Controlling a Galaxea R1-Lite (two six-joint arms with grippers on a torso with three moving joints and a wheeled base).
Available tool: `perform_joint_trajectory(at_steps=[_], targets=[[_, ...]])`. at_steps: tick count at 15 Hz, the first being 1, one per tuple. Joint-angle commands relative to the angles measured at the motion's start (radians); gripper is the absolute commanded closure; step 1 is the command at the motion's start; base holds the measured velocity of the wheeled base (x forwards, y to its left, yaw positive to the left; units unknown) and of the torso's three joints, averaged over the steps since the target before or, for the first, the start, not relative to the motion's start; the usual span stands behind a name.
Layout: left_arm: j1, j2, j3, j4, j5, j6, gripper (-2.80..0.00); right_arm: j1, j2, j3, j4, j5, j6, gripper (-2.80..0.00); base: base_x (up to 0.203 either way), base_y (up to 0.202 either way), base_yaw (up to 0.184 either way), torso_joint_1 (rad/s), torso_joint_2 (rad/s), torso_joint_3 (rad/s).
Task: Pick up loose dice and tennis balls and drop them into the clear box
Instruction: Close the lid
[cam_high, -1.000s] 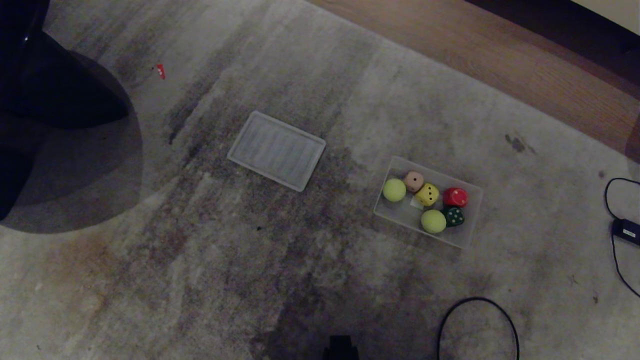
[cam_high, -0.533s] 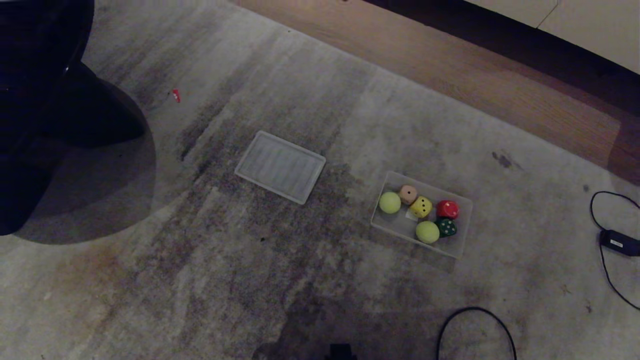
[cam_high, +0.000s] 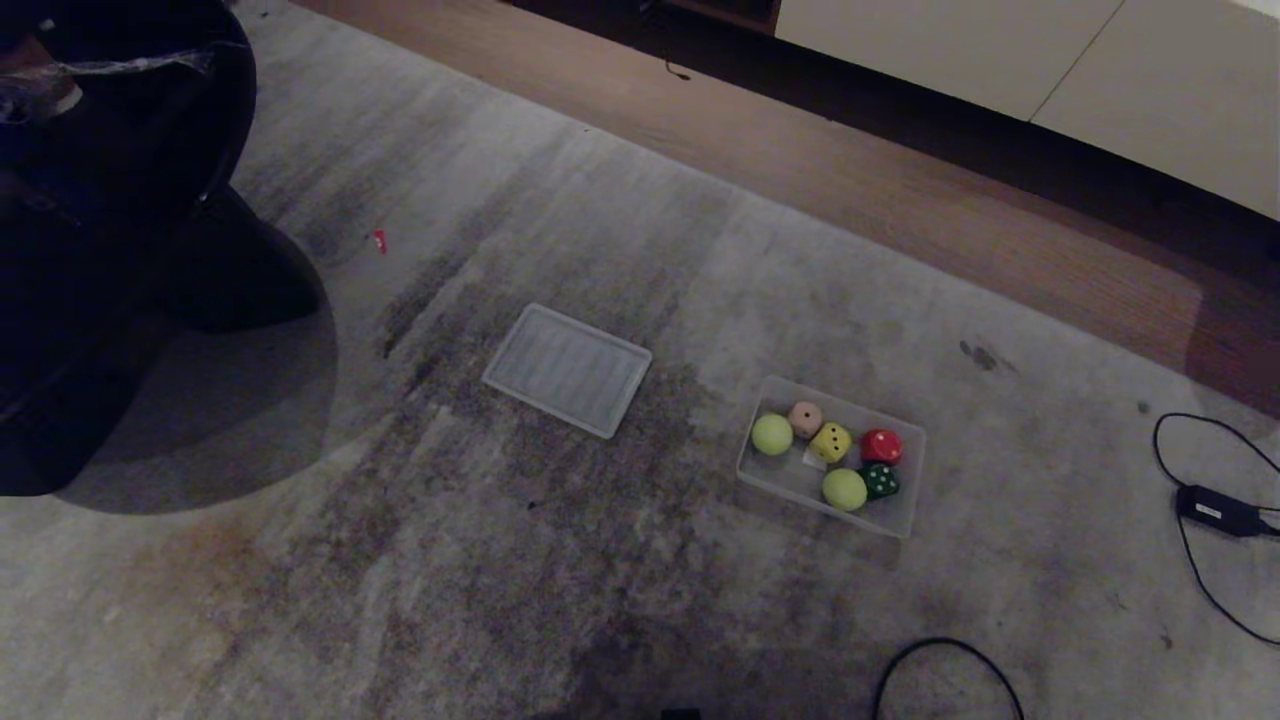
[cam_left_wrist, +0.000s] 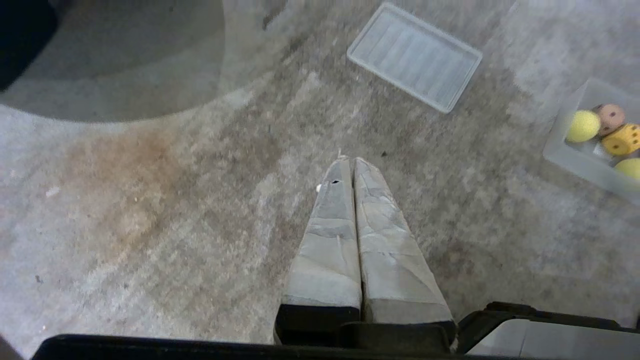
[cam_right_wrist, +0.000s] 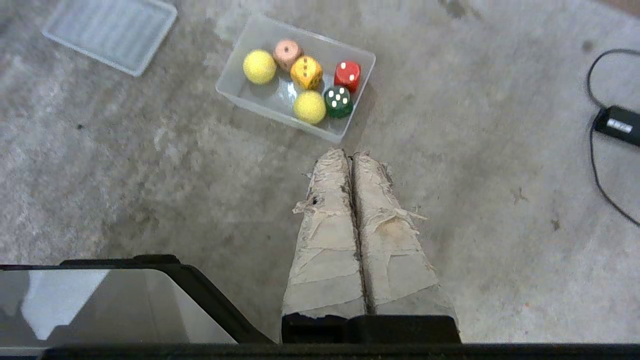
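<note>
The clear box (cam_high: 900, 520) (cam_right_wrist: 235, 92) stands on the grey carpet right of centre. Inside it lie two tennis balls (cam_high: 772, 434) (cam_high: 845, 489) and several dice: a beige one (cam_high: 805, 418), a pale yellow one (cam_high: 831, 442), a red one (cam_high: 881, 446) and a green one (cam_high: 880, 481). In the right wrist view the same balls (cam_right_wrist: 259, 66) (cam_right_wrist: 309, 106) and dice (cam_right_wrist: 306, 72) show in the box. My right gripper (cam_right_wrist: 351, 154) hangs shut and empty above the carpet, short of the box. Over bare carpet my left gripper (cam_left_wrist: 351, 161) is shut, holding nothing. Neither arm shows in the head view.
A flat ribbed clear lid (cam_high: 568, 369) (cam_left_wrist: 415, 56) lies on the carpet left of the box. A round black table (cam_high: 110, 230) is at the far left. A black cable with a power brick (cam_high: 1215, 510) lies at the right, a cable loop (cam_high: 945, 665) nearer me. Wooden floor (cam_high: 900, 190) and white cabinets (cam_high: 1050, 70) lie beyond.
The whole head view has shifted: carpet, lid and box have slid down the picture and shrunk, and cabinets have come into view. Box contents and both grippers are unchanged.
</note>
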Motion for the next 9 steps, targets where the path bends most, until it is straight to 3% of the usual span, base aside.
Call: perform_joint_trajectory(at_steps=[1, 9], targets=[[0.0, 0.002, 0.002, -0.002, 0.002, -0.003, 0.0, 0.001, 0.002, 0.0, 0.0, 0.0, 0.0, 0.0, 0.0, 0.0, 0.0, 0.002, 0.01, 0.207], [0.0, 0.002, 0.002, -0.001, 0.002, -0.003, 0.0, 0.001, 0.002, 0.0, 0.0, -0.001, 0.0, 0.0, 0.0, 0.0, 0.0, 0.002, 0.0, 0.204]])
